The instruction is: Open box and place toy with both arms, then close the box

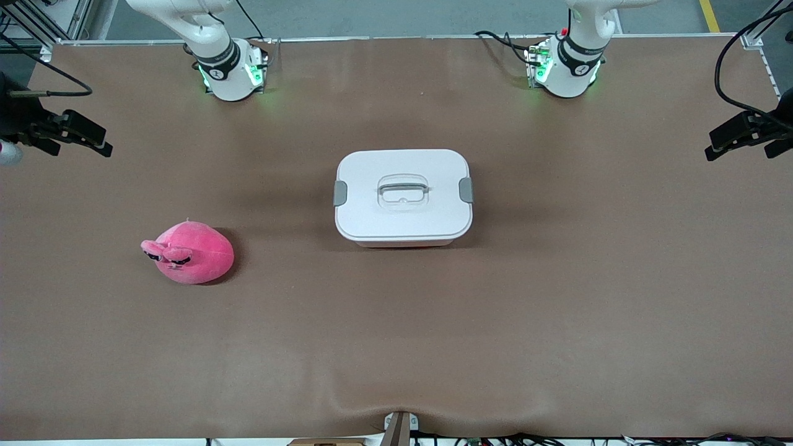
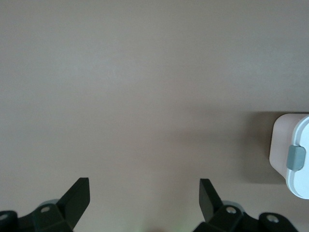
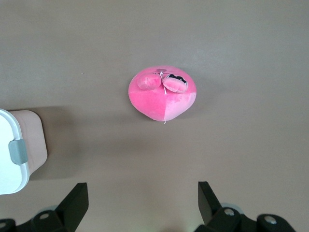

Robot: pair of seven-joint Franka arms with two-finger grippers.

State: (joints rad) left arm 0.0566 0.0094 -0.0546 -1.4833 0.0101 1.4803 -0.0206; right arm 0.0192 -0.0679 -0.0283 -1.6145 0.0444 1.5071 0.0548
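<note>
The box (image 1: 403, 195) stands shut at the table's middle, its white lid on, the grey handle (image 1: 403, 188) in its recess and a grey clip (image 1: 340, 192) at each end. The pink plush toy (image 1: 189, 253) lies on the table toward the right arm's end, nearer the front camera than the box. Both grippers show in the front view. My right gripper (image 3: 142, 195) is open and empty, high over bare table, with the toy (image 3: 163, 93) and one end of the box (image 3: 21, 150) below. My left gripper (image 2: 145, 193) is open and empty, high over bare table beside the box's other end (image 2: 292, 154).
The brown table cover (image 1: 557, 322) has a small ridge at its front edge. My black grippers hang at the right arm's end (image 1: 68, 133) and the left arm's end (image 1: 746, 133) of the table. The arm bases (image 1: 226, 71) (image 1: 567, 65) stand along the back edge.
</note>
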